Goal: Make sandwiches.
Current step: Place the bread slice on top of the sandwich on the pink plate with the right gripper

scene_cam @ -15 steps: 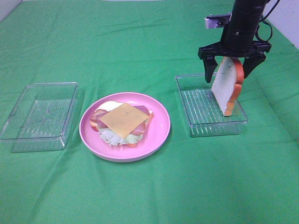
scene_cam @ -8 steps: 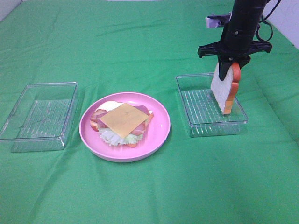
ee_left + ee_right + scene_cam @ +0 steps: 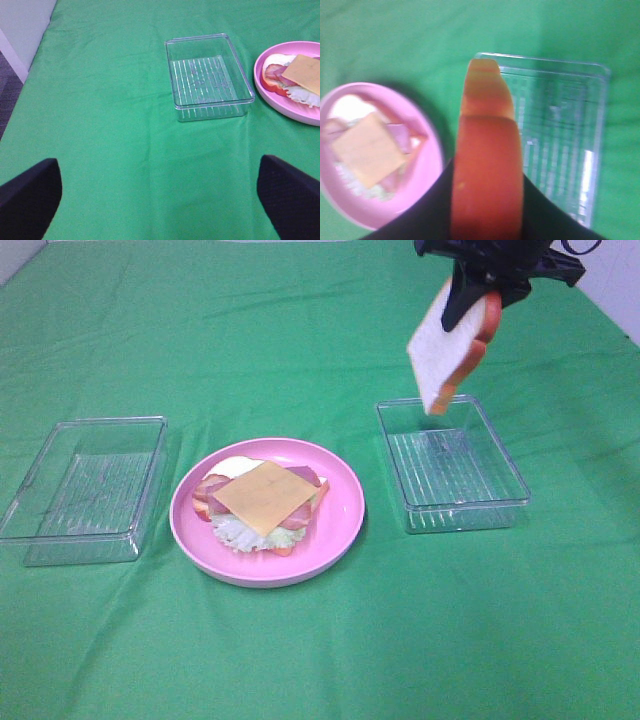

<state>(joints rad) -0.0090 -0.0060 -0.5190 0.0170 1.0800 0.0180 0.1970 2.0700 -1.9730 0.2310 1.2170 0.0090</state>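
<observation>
On the pink plate (image 3: pixel 330 530) lies the sandwich stack (image 3: pixel 262 502): bread, lettuce, bacon, with a yellow cheese slice on top. My right gripper (image 3: pixel 478 290) is shut on a white bread slice (image 3: pixel 443 350) with an orange-brown crust, held tilted high above the right clear tray (image 3: pixel 452 465). In the right wrist view the crust (image 3: pixel 487 165) fills the middle between the dark fingers, with the plate (image 3: pixel 427 175) and tray (image 3: pixel 560 130) below. My left gripper (image 3: pixel 160 200) is open over bare cloth, its dark fingertips (image 3: pixel 30 195) wide apart; it does not appear in the exterior view.
A second clear tray (image 3: pixel 85 485) stands at the left of the plate, also seen as the tray (image 3: pixel 207 77) in the left wrist view. Green cloth (image 3: pixel 320 660) covers the whole table. A pale wall or floor edge (image 3: pixel 20 35) runs beside the table.
My right gripper closed on the bread slice standing in the right tray, then lifted it up and a little left, clear of the tray. The left gripper has not moved.
</observation>
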